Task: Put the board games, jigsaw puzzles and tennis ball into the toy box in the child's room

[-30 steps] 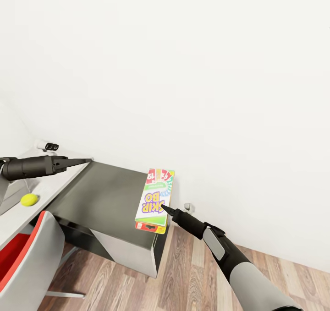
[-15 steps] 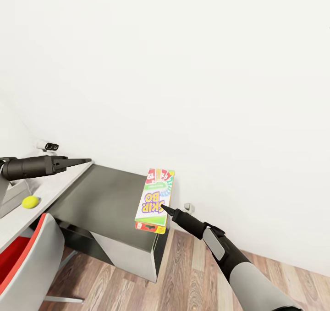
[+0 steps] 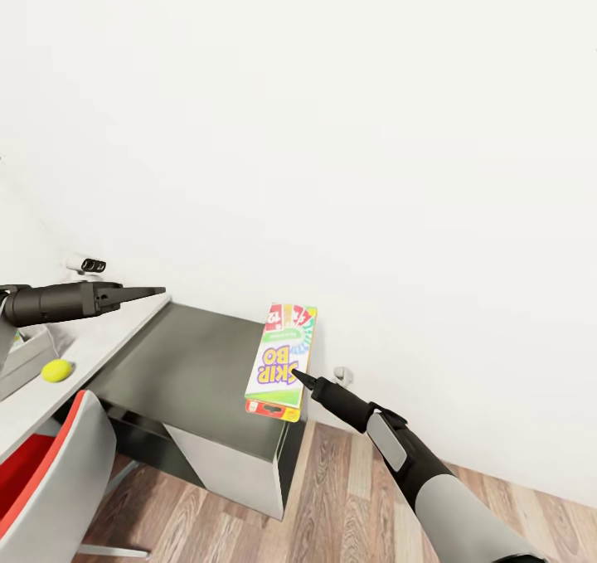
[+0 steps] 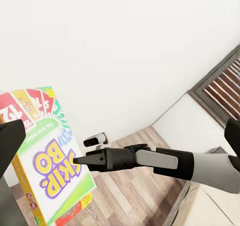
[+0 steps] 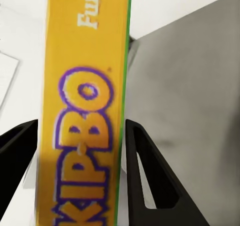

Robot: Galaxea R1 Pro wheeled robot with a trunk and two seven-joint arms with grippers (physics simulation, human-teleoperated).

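My right gripper (image 3: 298, 376) is shut on a board game (image 3: 282, 361), a white, red and yellow box lettered SKIP-BO, held tilted over the right end of the dark grey cabinet (image 3: 191, 364). In the right wrist view its fingers (image 5: 145, 171) flank the box's yellow edge (image 5: 82, 111). My left gripper (image 3: 157, 291) hangs open and empty over the table (image 3: 99, 339). The left wrist view looks at the board game (image 4: 45, 161) and the right gripper (image 4: 77, 160). The tennis ball (image 3: 56, 371) lies on the table beside a corner of the toy box (image 3: 25, 349).
A chair with a grey back and red seat (image 3: 50, 463) stands in front of the table at lower left. A small white device (image 3: 85, 263) by my left gripper is that arm's wrist camera. The white wall is close behind, with my right arm's wrist camera in front of it. Wood-plank floor lies below.
The whole view has drifted slightly, so the table, ball and cabinet sit a little lower and to the right. Both arms keep their pose and the box stays gripped.
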